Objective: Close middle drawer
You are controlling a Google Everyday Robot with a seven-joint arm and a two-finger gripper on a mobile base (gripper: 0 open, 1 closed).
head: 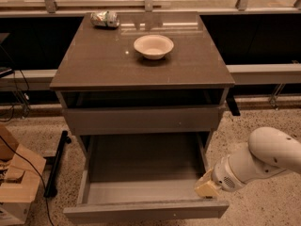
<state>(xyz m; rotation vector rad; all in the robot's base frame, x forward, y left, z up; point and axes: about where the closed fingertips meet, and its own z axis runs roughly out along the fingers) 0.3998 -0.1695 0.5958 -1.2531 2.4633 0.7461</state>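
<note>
The middle drawer (146, 210) stands pulled far out of the grey-brown cabinet, its low plain front panel near the bottom edge of the view and its flat grey bottom bare. My white arm reaches in from the right. My gripper (207, 188) shows as a tan tip at the drawer's front right corner, just above the front panel and beside the right side wall. I cannot tell whether it touches the drawer.
The cabinet top (141, 65) carries a white bowl (153, 46) and a crumpled bag (104, 19). A taller plain drawer front (141, 120) sits above the open drawer. A cardboard box (16, 182) and a black bar (55, 163) lie on the speckled floor at left.
</note>
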